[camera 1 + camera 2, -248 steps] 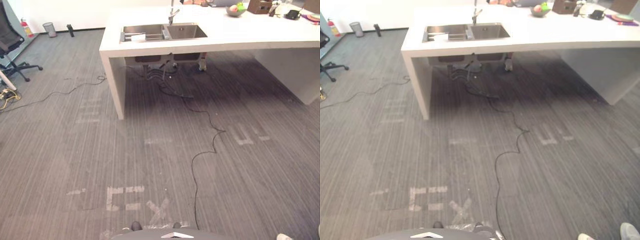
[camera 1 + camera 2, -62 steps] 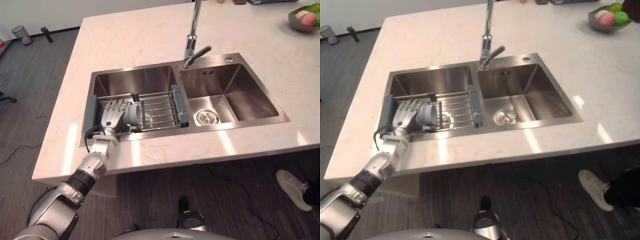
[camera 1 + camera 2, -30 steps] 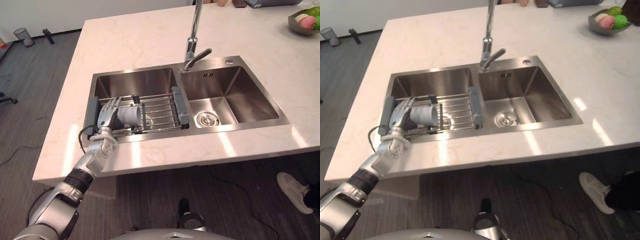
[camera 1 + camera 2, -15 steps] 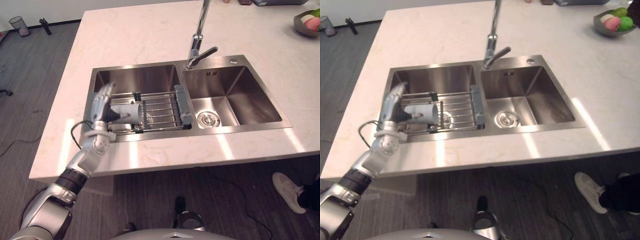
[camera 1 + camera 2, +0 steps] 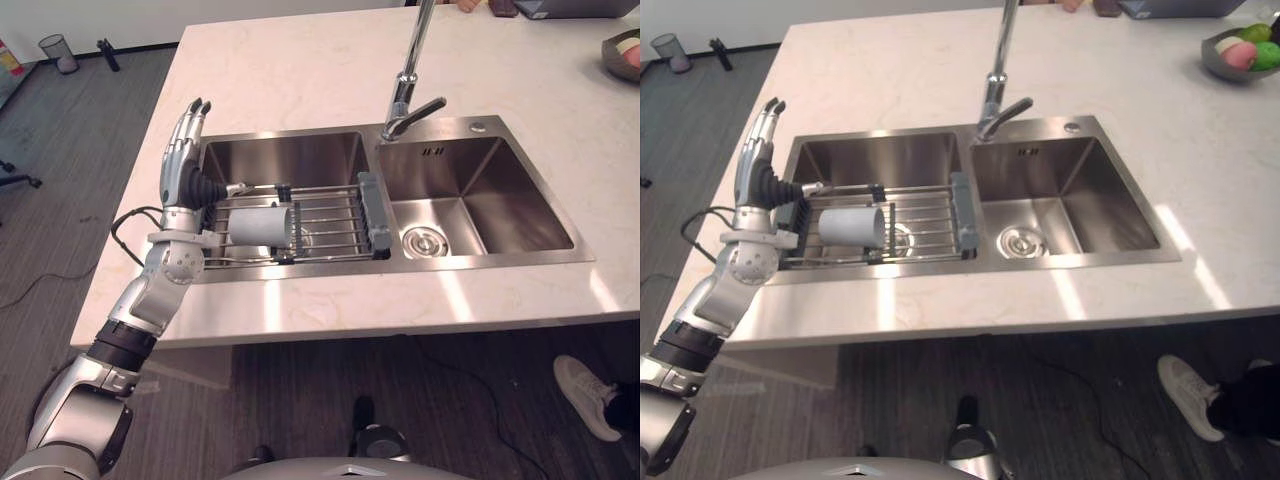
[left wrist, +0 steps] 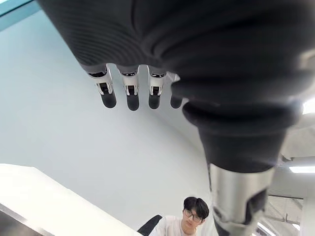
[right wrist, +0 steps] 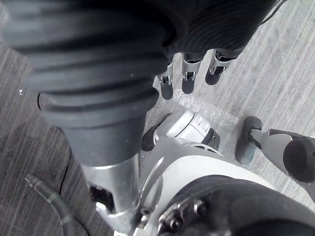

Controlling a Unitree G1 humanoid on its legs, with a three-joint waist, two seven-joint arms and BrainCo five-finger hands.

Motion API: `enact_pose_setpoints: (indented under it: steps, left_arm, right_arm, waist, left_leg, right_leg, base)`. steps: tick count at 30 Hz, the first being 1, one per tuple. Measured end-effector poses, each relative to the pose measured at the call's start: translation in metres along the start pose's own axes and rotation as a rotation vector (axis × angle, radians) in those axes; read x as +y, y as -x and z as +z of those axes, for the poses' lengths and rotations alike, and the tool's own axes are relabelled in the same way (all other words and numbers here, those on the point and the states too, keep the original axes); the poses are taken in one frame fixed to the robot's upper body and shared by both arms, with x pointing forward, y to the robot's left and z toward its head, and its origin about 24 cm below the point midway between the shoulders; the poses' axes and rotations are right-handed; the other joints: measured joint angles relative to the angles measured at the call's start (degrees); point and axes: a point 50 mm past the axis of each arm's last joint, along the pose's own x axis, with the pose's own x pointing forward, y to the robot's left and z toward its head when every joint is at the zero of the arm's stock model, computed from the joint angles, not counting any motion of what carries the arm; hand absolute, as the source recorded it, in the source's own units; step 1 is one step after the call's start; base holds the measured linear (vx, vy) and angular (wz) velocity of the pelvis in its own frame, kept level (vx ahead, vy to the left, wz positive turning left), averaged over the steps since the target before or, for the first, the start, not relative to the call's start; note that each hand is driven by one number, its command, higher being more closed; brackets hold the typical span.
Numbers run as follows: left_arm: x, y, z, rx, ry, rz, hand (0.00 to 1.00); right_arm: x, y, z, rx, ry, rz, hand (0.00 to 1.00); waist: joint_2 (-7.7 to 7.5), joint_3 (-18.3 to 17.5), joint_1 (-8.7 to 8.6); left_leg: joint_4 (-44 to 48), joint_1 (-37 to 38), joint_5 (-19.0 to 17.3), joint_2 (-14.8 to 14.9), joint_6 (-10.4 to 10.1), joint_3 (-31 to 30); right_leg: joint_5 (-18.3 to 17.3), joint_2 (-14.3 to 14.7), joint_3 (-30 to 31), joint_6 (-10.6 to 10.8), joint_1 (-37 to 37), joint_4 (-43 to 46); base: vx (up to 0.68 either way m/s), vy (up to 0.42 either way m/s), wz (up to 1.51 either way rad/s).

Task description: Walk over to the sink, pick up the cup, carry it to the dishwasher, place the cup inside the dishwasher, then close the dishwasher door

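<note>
Cup (image 5: 258, 226) lies on rack (image 5: 326, 222), apart from left hand's (image 5: 181, 168) straight, upright fingers (image 5: 186, 132)

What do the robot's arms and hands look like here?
The left arm is silver-grey, jointed, with a black band. The left hand has silver fingers with dark tips and a dark ribbed cover; the right hand looks alike.

A steel double sink (image 5: 500, 190) is set into the pale stone surface (image 5: 300, 70), a tap (image 5: 403, 98) mounted behind it. A wire rack (image 5: 330, 215) bearing a cup (image 5: 258, 226) is laid across the left basin. A fruit bowl (image 5: 1240, 52) is placed far right.
</note>
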Motion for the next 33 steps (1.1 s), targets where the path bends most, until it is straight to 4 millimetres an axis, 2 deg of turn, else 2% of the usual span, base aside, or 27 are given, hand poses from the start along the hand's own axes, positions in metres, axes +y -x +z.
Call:
enact_pose_setpoints:
  steps: [5,12,18,24,33]
  left_arm:
    - [-0.009,0.003,0.009,-0.062,-0.088,-0.049,0.00]
    - [-0.002,0.002,0.000,-0.061,-0.257,-0.030,0.00]
    - [-0.009,0.008,-0.020,-0.029,-0.386,-0.086,0.00]
    - [-0.023,0.016,-0.029,-0.031,-0.461,-0.189,0.00]
    - [-0.056,0.036,-0.037,-0.088,-0.655,-0.487,0.00]
  right_arm:
    - [0.001,0.000,0.000,0.001,-0.001,0.002,0.00]
    - [0.000,0.000,0.001,0.000,-0.001,0.000,0.00]
    - [0.000,0.000,0.002,-0.005,-0.002,0.001,0.00]
    - [-0.001,0.001,0.003,-0.012,-0.021,0.001,0.00]
    - [-0.001,0.001,0.003,-0.011,-0.013,-0.003,0.00]
  waist:
    - [0.06,-0.03,-0.36]
    - [0.50,0.12,-0.52]
    - [1.21,0.05,-0.99]
    - [1.69,0.32,-1.21]
    - [1.66,0.35,-2.09]
  left_leg:
    - [-0.03,0.04,-0.04,-0.07,0.03,0.04]
    - [-0.05,0.74,-0.28,-0.04,-0.07,1.41]
    - [-0.05,0.44,-0.58,0.06,-0.26,1.84]
    - [-0.10,0.37,-0.72,0.20,-0.41,2.98]
    - [-0.01,0.44,-0.72,0.11,-0.40,3.17]
  right_leg:
    - [0.00,-0.01,0.08,0.02,-0.01,0.00]
    - [0.06,0.10,1.20,-0.05,-0.07,0.00]
    - [0.07,0.34,2.07,-0.06,-0.98,0.00]
    - [0.08,0.65,3.00,-0.07,-1.69,0.01]
    - [0.15,0.54,3.28,-0.07,-1.76,0.00]
  base:
    - [0.00,0.000,0.00]
    - [0.00,0.006,-0.08]
    - [0.00,0.009,-0.09]
    - [0.02,0.011,-0.09]
    - [0.00,0.000,0.00]
